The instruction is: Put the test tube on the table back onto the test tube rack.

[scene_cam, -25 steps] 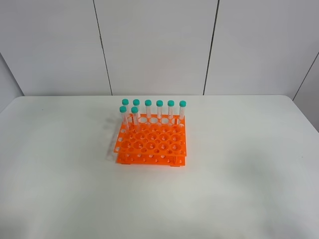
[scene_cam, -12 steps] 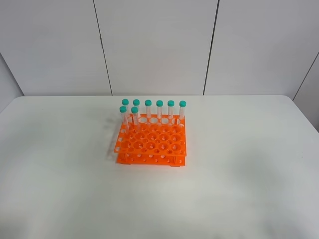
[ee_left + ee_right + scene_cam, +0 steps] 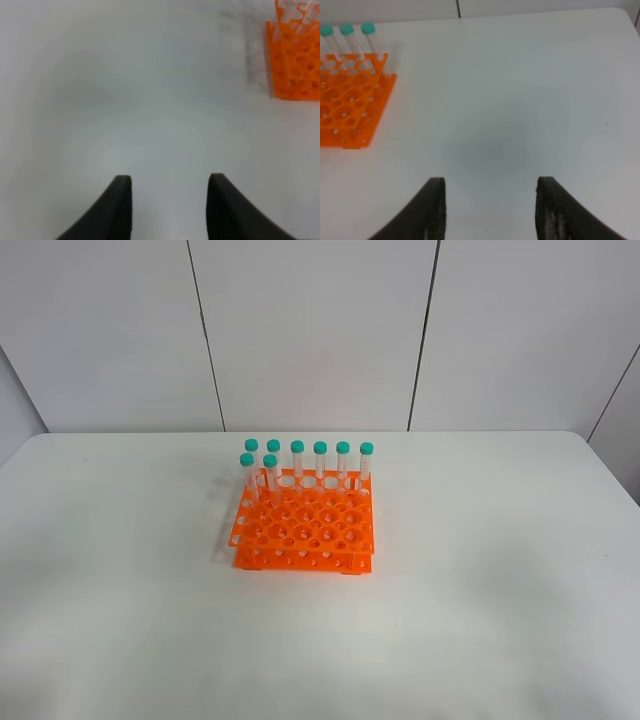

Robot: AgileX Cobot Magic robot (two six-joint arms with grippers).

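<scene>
From the high camera the orange test tube rack [image 3: 304,523] sits mid-table [image 3: 500,590] with eight teal-capped tubes upright in it: six along the back row, two more just in front at its left end. One of those is the task's test tube [image 3: 271,478], already standing in the rack. No arms show there. The wrist cams fill that in: the left pincer [image 3: 170,207] hangs spread wide over bare table, rack off at the edge; the right pincer [image 3: 490,212] is likewise parted and holds nothing.
</scene>
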